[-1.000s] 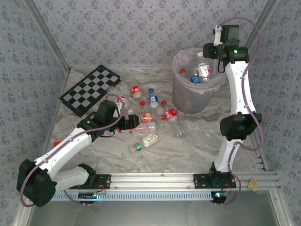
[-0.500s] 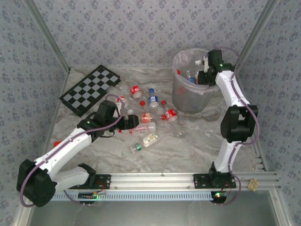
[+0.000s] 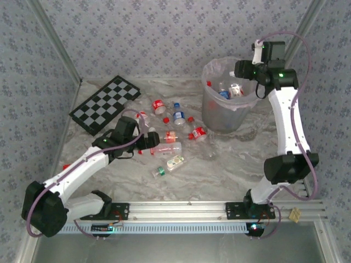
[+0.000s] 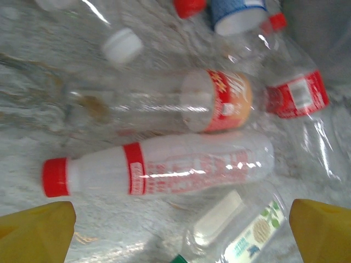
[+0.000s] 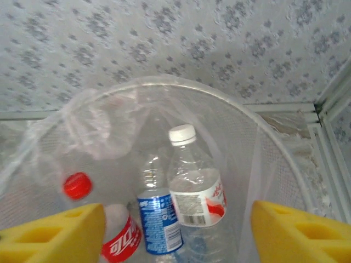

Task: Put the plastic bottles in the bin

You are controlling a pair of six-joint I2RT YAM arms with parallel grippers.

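Observation:
Several plastic bottles lie in the middle of the table, among them a red-labelled one (image 3: 158,105) and a blue-labelled one (image 3: 178,115). My left gripper (image 3: 151,143) hovers open just above a red-capped bottle with red print (image 4: 164,164). A green-labelled bottle (image 4: 241,235) lies on the table below its yellow fingertips (image 4: 35,230). My right gripper (image 5: 178,235) stands open above the bin (image 3: 211,118) with nothing between its fingers. Inside the bin (image 5: 219,96) rest a white-capped bottle (image 5: 192,192), a blue-labelled bottle (image 5: 159,219) and a red-labelled bottle (image 5: 118,235).
A black-and-white chequered board (image 3: 107,103) lies at the back left. A small red-capped item (image 3: 66,166) sits by the left wall. Patterned walls close in the table on three sides, and a metal rail (image 3: 181,208) runs along the near edge.
My right gripper dipped into the bin, let go of a bottle and rose again with its fingers open. The left arm has hardly moved.

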